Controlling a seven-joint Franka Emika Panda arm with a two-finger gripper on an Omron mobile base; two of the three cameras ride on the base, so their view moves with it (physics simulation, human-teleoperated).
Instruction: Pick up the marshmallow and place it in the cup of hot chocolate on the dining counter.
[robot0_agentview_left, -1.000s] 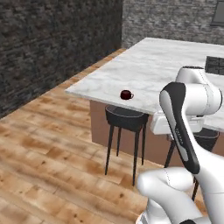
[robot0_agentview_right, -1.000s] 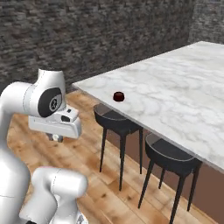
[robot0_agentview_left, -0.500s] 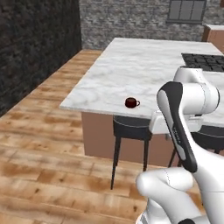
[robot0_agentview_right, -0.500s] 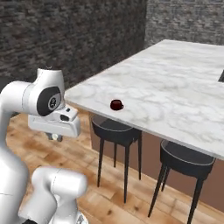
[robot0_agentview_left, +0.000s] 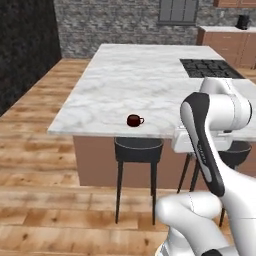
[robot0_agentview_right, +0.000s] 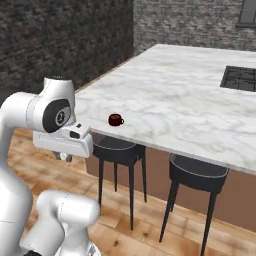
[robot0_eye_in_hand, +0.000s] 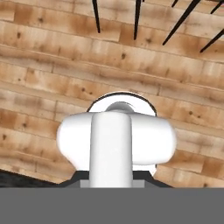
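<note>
Station: the arm is folded up close to the base, wrist tucked low, with the hand camera looking straight down at the plank floor (robot0_eye_in_hand: 48, 57). In my judgement this is a carrying posture for driving, not for reaching.

Gripper (robot0_agentview_right: 64, 156): it hangs under the white wrist block, short of the counter edge. The fingers are holding the marshmallow.

Cup of hot chocolate (robot0_agentview_left: 134, 120): a small, round, glossy dark maroon mug. It stands upright on the dining counter (robot0_agentview_left: 125, 75), close to the near edge, with its loop handle pointing to 3 o'clock in the left base view. From the cooktop (robot0_agentview_left: 212, 67) it lies toward 8 o'clock and well apart. Being near the edge probably puts it within reach from the stool side.

Marshmallow: a small white lump between the gripper's fingers.

Surfaces:
- The counter top is a smooth white slab with grey veins on a flat brown wooden base.
- The cooktop is a matte black rectangle set flush into the far corner.
- A stool (robot0_agentview_left: 138, 148) with a round dark padded seat and thin black legs is tucked under the overhang at 6 o'clock from the mug.
- A second stool (robot0_agentview_right: 198, 172) stands beside the first, toward 3 o'clock.
- The walls behind are rough dark grey brick (robot0_agentview_left: 110, 22).

Assessment: the task looks to be at a middle stage, with the pick done. The next move calls for carrying the small soft lump to the mug
</note>
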